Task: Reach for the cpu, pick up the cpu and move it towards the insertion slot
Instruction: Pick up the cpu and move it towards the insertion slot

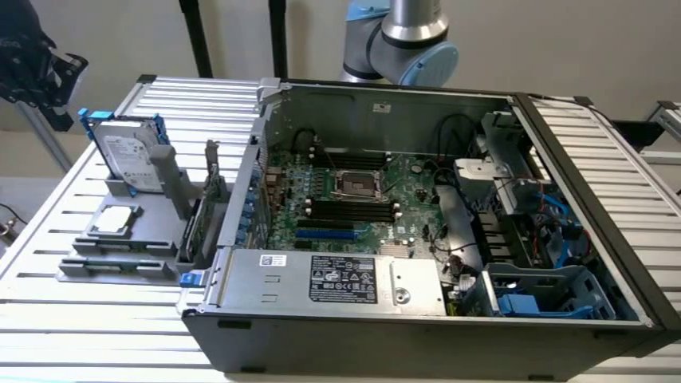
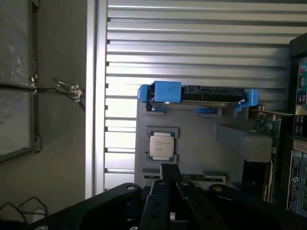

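Lying near end effector point(image 2: 170, 178), untouched: cpu point(image 2: 162, 146) in grey holder point(image 2: 196, 143).

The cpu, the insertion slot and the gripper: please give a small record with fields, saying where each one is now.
cpu: lies flat in the grey holder, outside the computer case, at the exterior view's left
insertion slot: on the green board inside that case
gripper: pointed toward the cpu, not holding it
hard drive: stands upright in the same holder
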You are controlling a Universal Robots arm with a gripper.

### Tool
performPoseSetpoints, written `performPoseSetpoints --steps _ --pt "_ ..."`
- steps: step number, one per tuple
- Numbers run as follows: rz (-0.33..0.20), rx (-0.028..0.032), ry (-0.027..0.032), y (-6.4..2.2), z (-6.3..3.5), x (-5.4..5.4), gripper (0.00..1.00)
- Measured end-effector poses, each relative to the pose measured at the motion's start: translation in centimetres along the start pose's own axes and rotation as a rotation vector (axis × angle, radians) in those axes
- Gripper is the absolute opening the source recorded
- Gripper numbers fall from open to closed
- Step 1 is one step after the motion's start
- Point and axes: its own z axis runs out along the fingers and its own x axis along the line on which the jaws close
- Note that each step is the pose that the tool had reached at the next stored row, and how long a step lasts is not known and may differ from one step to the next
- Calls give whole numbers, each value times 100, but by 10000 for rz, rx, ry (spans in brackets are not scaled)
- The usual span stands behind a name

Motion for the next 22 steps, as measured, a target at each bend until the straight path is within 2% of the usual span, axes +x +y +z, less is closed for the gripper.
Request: performPoseSetpoints --steps 6,7,8,9,10,13,14,16,19,20,22 --pt "0 0 0 0 0 0 12" --pt "0 0 0 0 0 0 18" --pt "0 0 0 0 0 0 18" --pt "0 0 0 0 0 0 24" --pt "0 0 0 0 0 0 24" --pt "0 0 0 0 0 0 42" --pt "0 0 0 0 0 0 42" --pt "0 0 0 0 0 0 53" --pt "0 0 0 0 0 0 59" --pt "0 0 0 0 0 0 65" --pt "0 1 1 0 7 0 65"
